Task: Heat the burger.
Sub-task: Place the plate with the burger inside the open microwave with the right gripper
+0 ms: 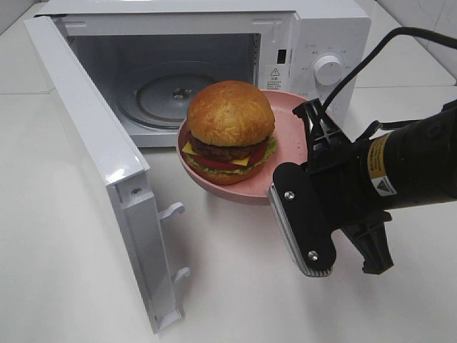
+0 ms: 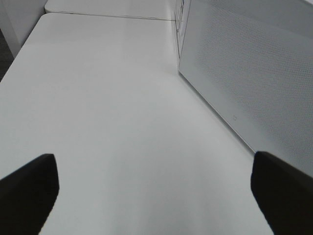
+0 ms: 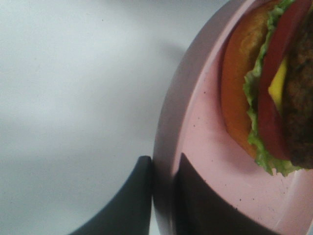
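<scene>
Just before the open microwave (image 1: pixel 321 36), the burger (image 1: pixel 230 125) rides a plate (image 1: pixel 289 128) pinched at its rim by the right gripper (image 3: pixel 164 196), left gripper (image 2: pixel 156 196) wide and empty: soft, stacked, probably slide-prone, so grip the plate, never the bun.

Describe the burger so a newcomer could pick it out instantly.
Find the white microwave with its door swung open. Before its opening, the right gripper holds a pink plate by the rim. The burger sits on that plate: the only food here, a golden-brown bun over patty, cheese, tomato and lettuce.
</scene>
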Controlling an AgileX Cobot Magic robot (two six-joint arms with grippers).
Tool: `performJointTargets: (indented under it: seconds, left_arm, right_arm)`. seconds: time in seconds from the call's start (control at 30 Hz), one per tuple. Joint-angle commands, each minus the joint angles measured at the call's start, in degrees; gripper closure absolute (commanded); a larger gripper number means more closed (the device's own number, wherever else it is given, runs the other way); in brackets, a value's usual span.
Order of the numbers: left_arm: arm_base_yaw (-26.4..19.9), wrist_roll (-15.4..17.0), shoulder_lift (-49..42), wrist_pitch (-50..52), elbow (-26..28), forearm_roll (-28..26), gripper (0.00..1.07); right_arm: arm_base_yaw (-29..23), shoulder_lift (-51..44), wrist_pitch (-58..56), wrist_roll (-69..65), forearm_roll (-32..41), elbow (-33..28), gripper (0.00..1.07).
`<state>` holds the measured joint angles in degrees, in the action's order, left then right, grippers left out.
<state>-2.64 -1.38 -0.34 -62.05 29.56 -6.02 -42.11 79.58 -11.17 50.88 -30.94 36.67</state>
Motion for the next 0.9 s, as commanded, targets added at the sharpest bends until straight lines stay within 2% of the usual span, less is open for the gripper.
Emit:
performJointTargets:
  seconds: [0.03,0.1,0.3,0.37,0.5,0.63,0.73,0.8,0.9]
  left_arm:
    - [-0.17,0.00,-0.57,0.92,-0.11,-0.06,0.07]
    - [-0.17,0.00,-0.57,0.92,-0.11,-0.06,0.07]
    - [-0.17,0.00,-0.57,0.92,-0.11,-0.06,0.07]
    - [-0.17,0.00,-0.57,0.92,-0.11,-0.06,0.07]
    - [-0.17,0.00,-0.57,0.92,-0.11,-0.06,0.07]
    - [-0.17,0.00,-0.57,0.92,-0.11,-0.06,0.07]
    - [-0.17,0.00,-0.57,0.92,-0.11,-0.06,0.07]
    - [-0.17,0.00,-0.57,0.92,-0.11,-0.06,0.07]
    - [-0.17,0.00,-0.57,0.92,-0.11,-0.06,0.07]
  right_arm:
    - [1.43,-0.69,4.18,5.56,3.95,0.46,1.03]
    - [2.52,-0.69,4.30,11.92,8.94,0.46,1.03]
    - [3.04,-0.69,4.35,20.28,16.44,0.46,1.03]
    - [3.04,-0.69,4.35,26.01,21.60,0.46,1.03]
    - [3.04,-0.69,5.33,31.00,24.75,0.46,1.03]
    - [3.04,-0.69,6.76,31.00,24.69,0.46,1.03]
    - [3.04,-0.69,7.33,31.68,27.39,0.52,1.03]
    - [5.21,-0.52,7.33,40.05,36.84,0.52,1.04]
    - [5.73,-0.52,7.33,42.28,38.04,0.52,1.03]
